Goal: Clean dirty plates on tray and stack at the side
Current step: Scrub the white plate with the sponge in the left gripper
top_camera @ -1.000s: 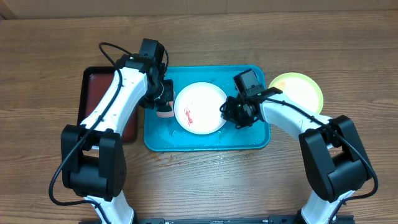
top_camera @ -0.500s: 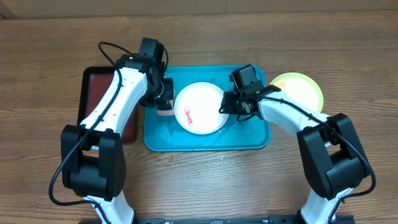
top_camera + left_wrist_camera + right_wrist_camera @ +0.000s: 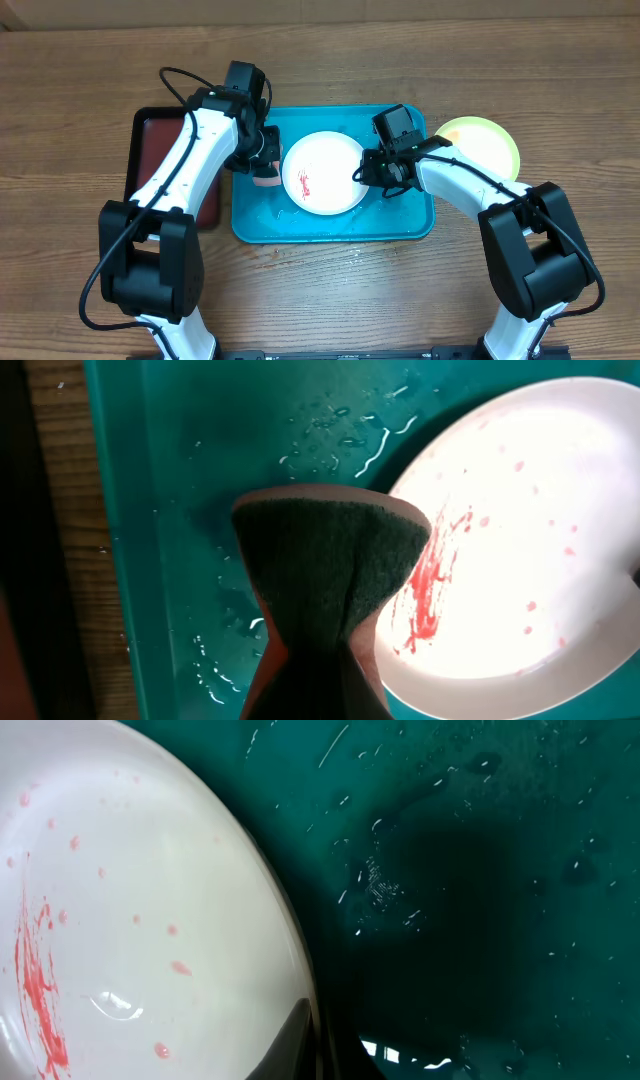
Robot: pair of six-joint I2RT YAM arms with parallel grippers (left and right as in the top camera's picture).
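Note:
A white plate (image 3: 322, 172) with red smears lies in the turquoise tray (image 3: 330, 228); it also shows in the left wrist view (image 3: 520, 540) and the right wrist view (image 3: 130, 920). My left gripper (image 3: 264, 172) is shut on a sponge (image 3: 330, 570) with a dark green face, held at the plate's left rim over the wet tray (image 3: 170, 510). My right gripper (image 3: 366, 172) is shut on the plate's right rim (image 3: 300, 1030). A yellow-green plate (image 3: 480, 145) lies on the table right of the tray. The light blue plate is not seen.
A black tray with a dark red inside (image 3: 160, 150) lies left of the turquoise tray, under my left arm. Water drops lie on the turquoise tray floor (image 3: 480, 870). The wooden table (image 3: 320, 290) stretches around.
My right gripper has moved a little up along the plate's right rim and the plate has shifted slightly right. The left gripper with the sponge has stayed in place.

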